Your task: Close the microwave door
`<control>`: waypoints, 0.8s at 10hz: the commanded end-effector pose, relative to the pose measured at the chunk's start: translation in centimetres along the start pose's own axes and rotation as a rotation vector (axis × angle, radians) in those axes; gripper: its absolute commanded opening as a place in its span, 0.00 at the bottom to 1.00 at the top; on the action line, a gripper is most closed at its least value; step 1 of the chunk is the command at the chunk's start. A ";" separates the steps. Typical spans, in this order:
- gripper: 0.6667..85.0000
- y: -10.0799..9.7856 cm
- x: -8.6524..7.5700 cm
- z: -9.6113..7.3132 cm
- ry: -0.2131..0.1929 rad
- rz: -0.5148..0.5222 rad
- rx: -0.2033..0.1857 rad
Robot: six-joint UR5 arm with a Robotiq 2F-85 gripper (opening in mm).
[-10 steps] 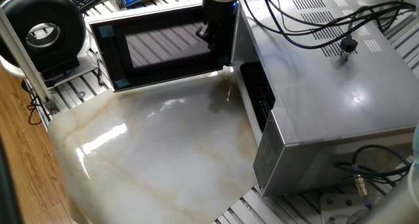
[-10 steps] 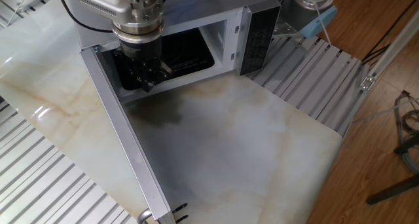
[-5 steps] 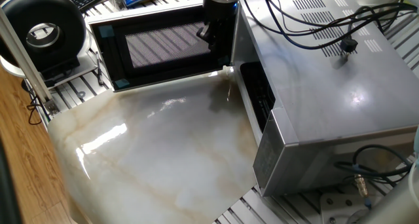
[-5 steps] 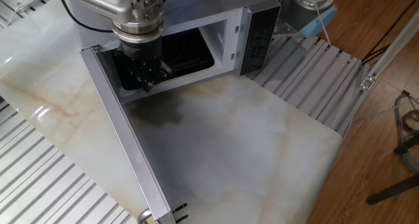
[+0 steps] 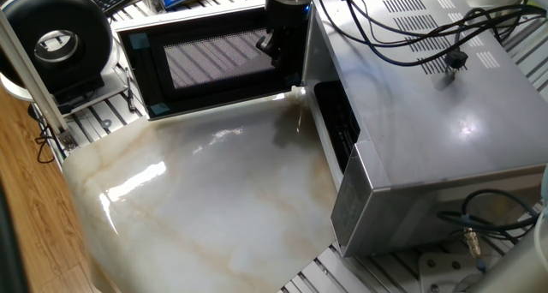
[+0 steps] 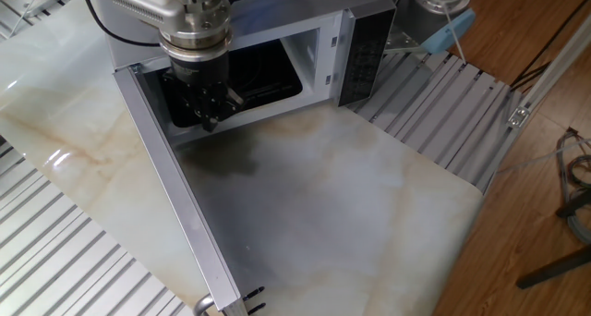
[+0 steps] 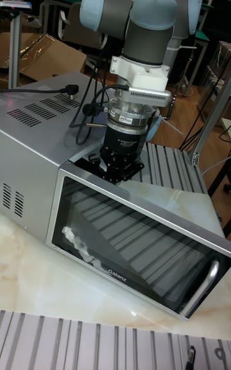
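A: Gripper (image 6: 205, 113) position?

B: Hanging straight down from the UR5 arm (image 7: 141, 17), wrist vertical, fingertips high above the table, near the door's top edge.

A: Wide or narrow?

B: Cannot tell. Fingers (image 5: 271, 44) dark against dark in both table views, and hidden behind the door's top edge in the tall view.

A: And the microwave door (image 5: 210, 62)?

B: Standing open, swung out roughly square to the front of the microwave (image 5: 428, 113). Black-framed mesh face turned toward the gripper, silver glass face turned away from it.

A: Touching the gripper?

B: Just beside it, at the hinge end. Contact or a small gap: impossible to say from these angles.

A: Bar handle (image 7: 204, 286)?

B: On the outer face, at the free end of the door, well apart from the gripper.

A: Rest of the microwave?

B: Control panel (image 6: 365, 53) on the far side of the cavity from the gripper. Vented top panel beside the wrist, with black cables (image 5: 402, 36) trailing over it.

A: Below the gripper?

B: Glossy marble tabletop (image 6: 351, 196), spreading out from under the fingertips, with a dark shadow right beneath them.

A: Anything else nearby?

B: Round black-and-white device (image 5: 56, 40), past the door's free end, well away from the gripper.
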State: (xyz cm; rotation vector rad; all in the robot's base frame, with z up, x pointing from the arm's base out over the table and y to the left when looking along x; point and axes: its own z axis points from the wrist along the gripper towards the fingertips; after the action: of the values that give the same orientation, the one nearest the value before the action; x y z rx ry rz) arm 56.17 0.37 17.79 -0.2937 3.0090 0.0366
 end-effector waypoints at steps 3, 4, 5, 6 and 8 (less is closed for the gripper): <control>0.00 0.3 -0.2 -0.1 -0.009 0.008 -0.017; 0.00 0.3 -0.2 -0.1 -0.011 0.009 -0.018; 0.00 0.3 -0.2 -0.1 -0.011 0.012 -0.018; 0.00 0.4 -0.3 -0.1 -0.013 0.015 -0.020; 0.00 -0.2 -0.1 0.1 -0.015 -0.018 0.001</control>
State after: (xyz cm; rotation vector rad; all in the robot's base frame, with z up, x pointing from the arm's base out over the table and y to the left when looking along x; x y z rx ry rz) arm 56.26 0.36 17.71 -0.2950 3.0029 0.0394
